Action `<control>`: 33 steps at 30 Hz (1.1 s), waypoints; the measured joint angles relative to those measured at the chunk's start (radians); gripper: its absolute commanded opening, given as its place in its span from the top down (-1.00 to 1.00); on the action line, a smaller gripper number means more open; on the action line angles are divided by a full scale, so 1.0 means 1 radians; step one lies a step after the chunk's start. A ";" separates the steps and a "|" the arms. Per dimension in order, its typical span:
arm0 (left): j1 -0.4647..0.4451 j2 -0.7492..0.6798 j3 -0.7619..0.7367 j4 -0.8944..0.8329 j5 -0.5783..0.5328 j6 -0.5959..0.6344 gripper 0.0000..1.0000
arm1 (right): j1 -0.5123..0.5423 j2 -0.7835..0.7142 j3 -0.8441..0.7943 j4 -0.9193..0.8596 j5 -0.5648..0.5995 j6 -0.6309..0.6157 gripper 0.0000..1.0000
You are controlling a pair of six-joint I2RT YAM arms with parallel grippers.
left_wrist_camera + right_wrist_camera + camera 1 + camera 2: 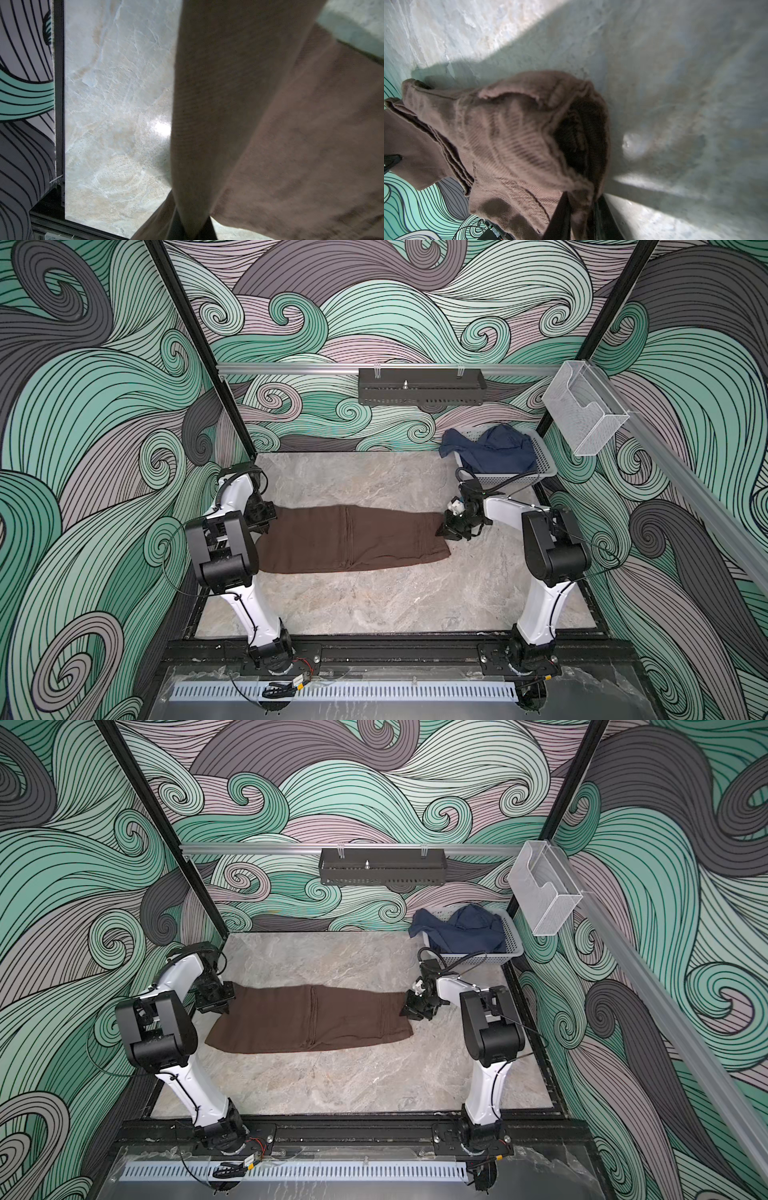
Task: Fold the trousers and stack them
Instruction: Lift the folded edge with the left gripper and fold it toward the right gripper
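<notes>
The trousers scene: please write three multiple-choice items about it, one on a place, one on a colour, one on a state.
1. Where does the navy garment lie?
A) in the grey basket
B) on a chair
C) in a drawer

2. What colour are the trousers on the table?
A) white
B) brown
C) red

3. The fingers of the left gripper are:
A) open above the basket
B) holding the navy garment
C) shut on the trousers

Key: A, its cloth heaps over the basket's rim at the far right corner; B, plain dark brown in both top views; C, the left wrist view shows brown cloth pinched between the fingers.
</notes>
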 measured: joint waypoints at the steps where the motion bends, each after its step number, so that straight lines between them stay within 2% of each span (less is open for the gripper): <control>1: -0.005 -0.016 0.000 -0.006 0.014 -0.008 1.00 | 0.000 0.000 -0.001 0.001 -0.002 0.003 0.62; 7: -0.095 -0.146 -0.002 -0.061 0.103 -0.058 1.00 | 0.000 0.000 -0.008 0.017 -0.011 0.036 0.65; 15: -0.347 -0.269 -0.051 -0.068 0.228 -0.215 1.00 | 0.017 -0.001 -0.022 0.063 -0.025 0.081 0.65; 24: -0.592 -0.227 -0.045 0.027 0.327 -0.425 1.00 | 0.037 -0.001 -0.030 0.094 -0.028 0.114 0.65; 33: -0.764 -0.058 0.113 0.105 0.352 -0.558 1.00 | 0.050 0.000 -0.054 0.145 -0.055 0.145 0.65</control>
